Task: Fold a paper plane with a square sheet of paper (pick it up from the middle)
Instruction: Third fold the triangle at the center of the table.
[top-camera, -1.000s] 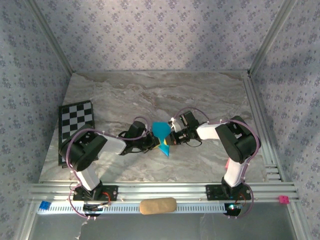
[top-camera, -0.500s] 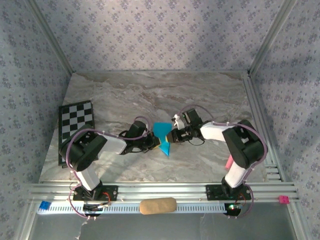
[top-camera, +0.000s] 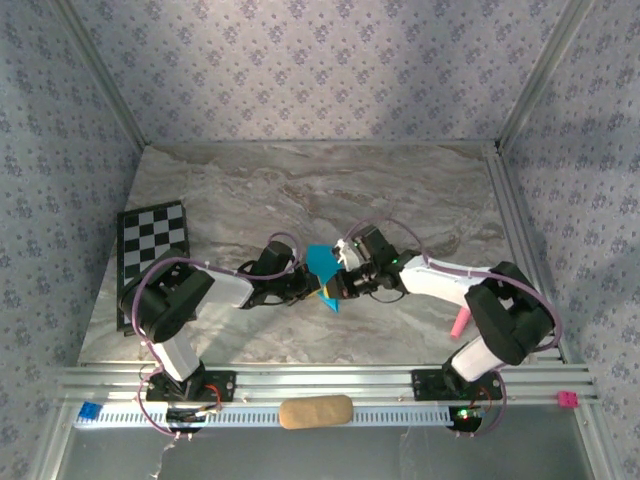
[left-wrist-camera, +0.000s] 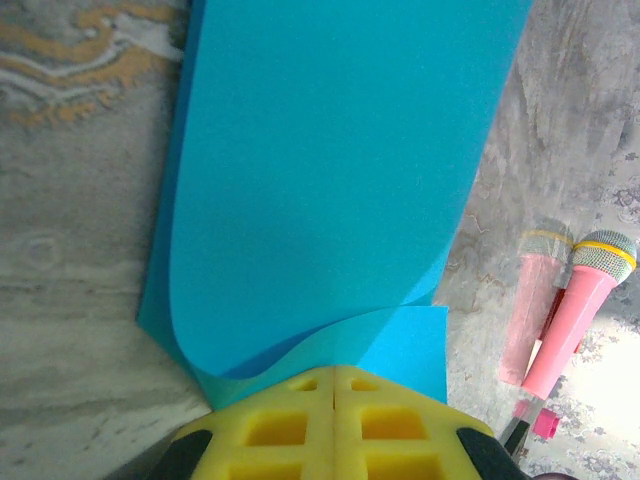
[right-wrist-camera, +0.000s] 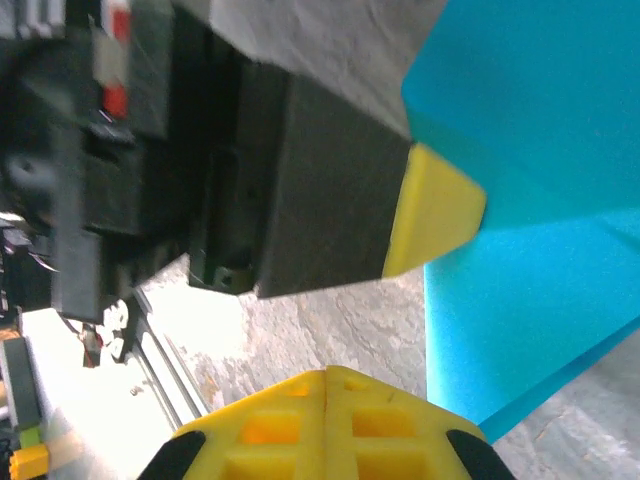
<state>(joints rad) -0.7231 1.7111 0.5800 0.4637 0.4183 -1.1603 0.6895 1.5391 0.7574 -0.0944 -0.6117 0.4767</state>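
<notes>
Paper (top-camera: 322, 263) sat mid-frame in the top view, between my left gripper (top-camera: 314, 289) and right gripper (top-camera: 338, 284). In the left wrist view, bottom centre, my left gripper (left-wrist-camera: 333, 385) was clamped shut on the paper's (left-wrist-camera: 330, 170) curled near edge, probably anchoring it for a fold. In the right wrist view, my right gripper (right-wrist-camera: 327, 395) was closed at the bottom, apparently on nothing, with the paper (right-wrist-camera: 545, 140) just to its right.

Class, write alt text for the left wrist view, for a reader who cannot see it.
The left gripper, its yellow pads pressed shut, pinches the near edge of the square sheet of paper, bright turquoise and curled over on itself above a marbled table. A pink microphone lies at the right.
</notes>
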